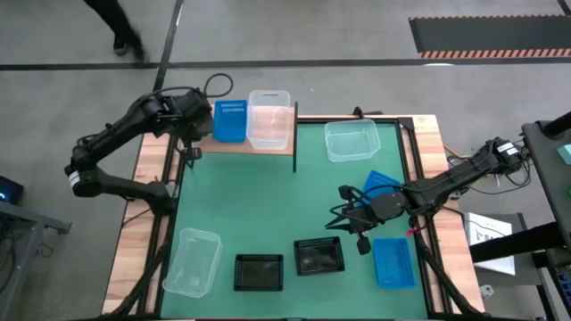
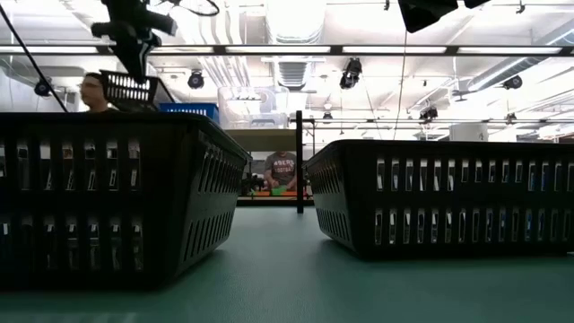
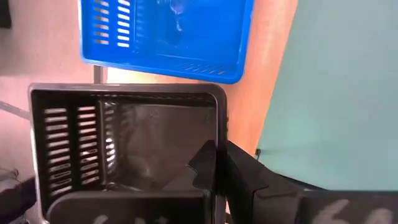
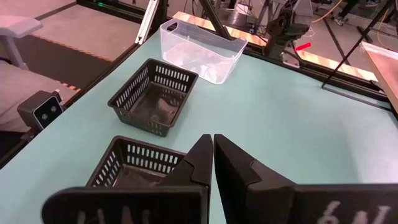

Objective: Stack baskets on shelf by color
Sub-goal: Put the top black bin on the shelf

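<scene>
The wooden shelf (image 1: 259,150) stands at the table's far edge. On it sit a blue basket (image 1: 230,121) and a clear basket (image 1: 270,119), side by side. My left gripper (image 3: 219,158) is over the shelf's left end, shut on a black basket (image 3: 124,149), which hangs in the air left of the blue basket (image 2: 130,88). My right gripper (image 4: 212,146) hovers shut and empty above the table's right half (image 1: 343,214), just beyond a black basket (image 1: 319,256). My left gripper holds the black basket by the rim of one side wall (image 3: 219,134), one finger inside the basket and one outside. The fingers come steeply from above. The basket hangs roughly level below them with its opening up, clear of the shelf (image 3: 273,56).
On the green mat lie two more black baskets (image 1: 259,272), a clear basket (image 1: 192,260) at the near left, another clear one (image 1: 351,140) at the far right, a blue basket (image 1: 393,261) at the near right, and another blue one (image 1: 379,183) under the right arm.
</scene>
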Controlling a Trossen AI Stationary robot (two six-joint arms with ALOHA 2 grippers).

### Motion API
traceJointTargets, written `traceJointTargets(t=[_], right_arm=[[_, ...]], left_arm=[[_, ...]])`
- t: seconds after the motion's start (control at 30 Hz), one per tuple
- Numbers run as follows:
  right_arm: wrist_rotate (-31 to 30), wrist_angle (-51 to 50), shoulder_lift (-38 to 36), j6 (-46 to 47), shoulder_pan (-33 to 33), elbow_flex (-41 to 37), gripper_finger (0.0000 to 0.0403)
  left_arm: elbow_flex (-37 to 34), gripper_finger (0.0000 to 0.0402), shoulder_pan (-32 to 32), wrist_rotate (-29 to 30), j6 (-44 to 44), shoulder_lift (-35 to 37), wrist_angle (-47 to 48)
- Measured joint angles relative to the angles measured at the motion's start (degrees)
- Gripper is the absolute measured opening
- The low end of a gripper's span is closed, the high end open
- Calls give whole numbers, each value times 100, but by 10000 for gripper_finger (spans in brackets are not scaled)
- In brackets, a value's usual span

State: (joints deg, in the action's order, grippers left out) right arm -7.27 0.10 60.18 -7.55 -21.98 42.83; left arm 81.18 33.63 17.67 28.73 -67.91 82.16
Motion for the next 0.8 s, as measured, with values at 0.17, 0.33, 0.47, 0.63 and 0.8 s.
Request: traceJointTargets(t=[0.17,0.33,0.47,0.63,0.8], right_arm=[[0,2,0,-7,0,0,9],[-2,2,0,-13,0,0,9],[-2,2,0,-13,0,0,9],[-2,3,0,-10,0,0,9],[-2,2,0,-3,0,0,9]], left_arm=[[-305,0,173,11,151,-32,-275],[-486,0,205,-58,210,-31,-415],[-623,0,206,-96,219,-31,-407],[-670,0,206,-116,221,-42,-418],[-670,11,206,-118,339,-41,-452]])
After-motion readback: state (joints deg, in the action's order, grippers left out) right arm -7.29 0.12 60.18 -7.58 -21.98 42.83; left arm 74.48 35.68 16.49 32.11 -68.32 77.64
